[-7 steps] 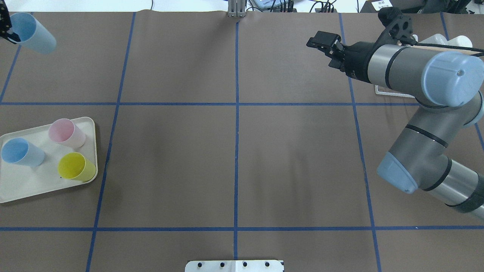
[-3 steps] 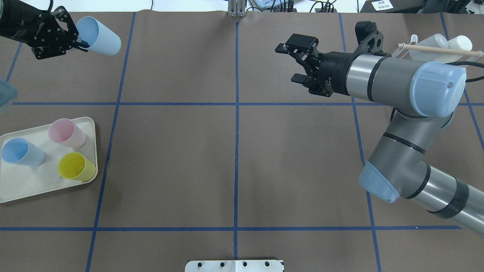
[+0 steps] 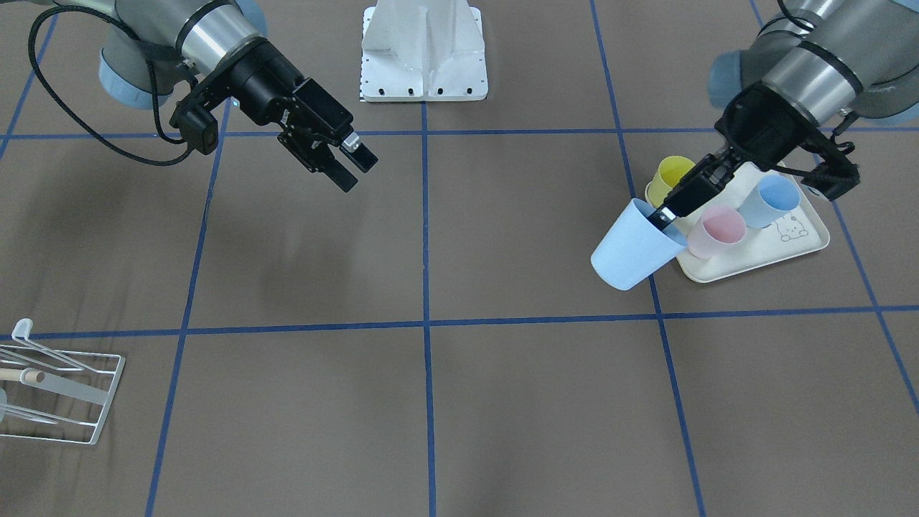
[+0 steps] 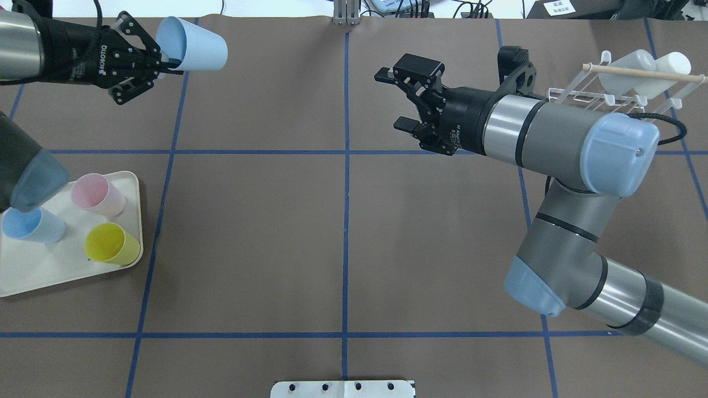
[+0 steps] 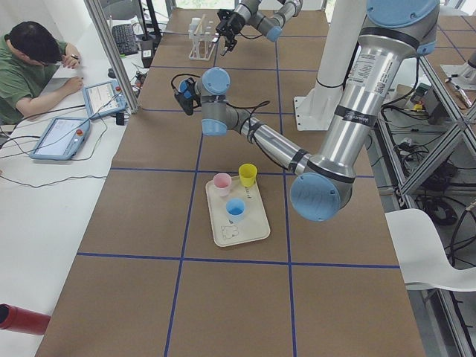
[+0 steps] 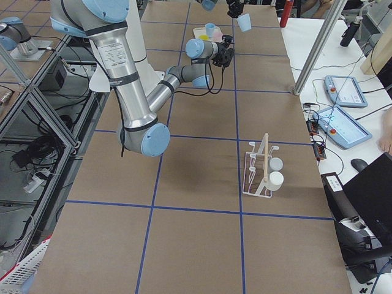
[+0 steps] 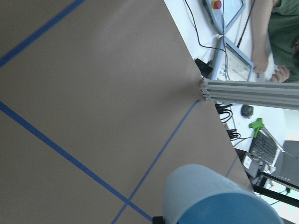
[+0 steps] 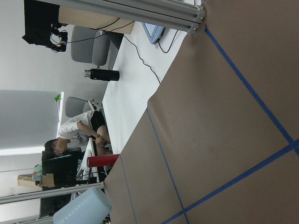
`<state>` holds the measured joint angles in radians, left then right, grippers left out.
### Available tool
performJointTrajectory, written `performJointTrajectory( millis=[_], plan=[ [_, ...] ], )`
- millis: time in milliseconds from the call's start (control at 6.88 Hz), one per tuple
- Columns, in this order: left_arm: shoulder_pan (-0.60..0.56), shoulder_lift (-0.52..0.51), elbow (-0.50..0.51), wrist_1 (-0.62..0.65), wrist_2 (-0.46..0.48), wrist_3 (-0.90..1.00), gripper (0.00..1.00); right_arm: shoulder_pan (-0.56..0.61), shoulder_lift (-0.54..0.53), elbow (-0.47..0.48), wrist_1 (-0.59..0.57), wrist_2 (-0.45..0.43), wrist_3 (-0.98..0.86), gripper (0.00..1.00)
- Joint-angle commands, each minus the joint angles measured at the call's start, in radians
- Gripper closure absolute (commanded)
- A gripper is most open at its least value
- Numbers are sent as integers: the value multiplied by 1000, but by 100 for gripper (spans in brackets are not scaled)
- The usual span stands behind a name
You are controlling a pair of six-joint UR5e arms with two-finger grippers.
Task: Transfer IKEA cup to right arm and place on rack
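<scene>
A light blue IKEA cup (image 4: 194,51) hangs tilted above the table's far left part, its mouth toward my left gripper (image 4: 164,59), which is shut on its rim with one finger inside. The front-facing view shows the same cup (image 3: 635,248) held by the left gripper (image 3: 665,214) beside the tray. My right gripper (image 4: 391,99) is open and empty, pointing left toward the cup with a wide gap between them; it also shows in the front-facing view (image 3: 350,166). The white wire rack (image 4: 608,95) with a wooden dowel stands at the far right, behind the right arm.
A cream tray (image 4: 38,268) at the left holds a pink cup (image 4: 97,193), a blue cup (image 4: 30,225) and a yellow cup (image 4: 110,244). Two white cups (image 4: 644,63) hang on the rack. A person (image 5: 30,67) sits at a side desk.
The left arm has carried the blue cup rightward toward the table's middle. The right arm has swung left away from the rack, its gripper now facing the cup with fingers spread.
</scene>
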<state>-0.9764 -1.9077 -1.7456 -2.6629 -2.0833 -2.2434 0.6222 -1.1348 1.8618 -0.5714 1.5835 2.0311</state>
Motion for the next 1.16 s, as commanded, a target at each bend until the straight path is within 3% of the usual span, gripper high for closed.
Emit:
performJointTrajectory(
  millis=[0,145,581,1017],
  plan=[
    [152,15,-5,-240,281,-212,100,-32,38,2,4,-45,21,0],
    [219,13,-6,-338,425,-279,100,-30,53,3,5,-45,78,0],
    [411,-16,-48,-400,682,-300,100,-30,56,-10,126,-56,121,0],
    [516,-63,-43,-430,779,-294,100,-32,58,-12,127,-60,115,0]
  ],
)
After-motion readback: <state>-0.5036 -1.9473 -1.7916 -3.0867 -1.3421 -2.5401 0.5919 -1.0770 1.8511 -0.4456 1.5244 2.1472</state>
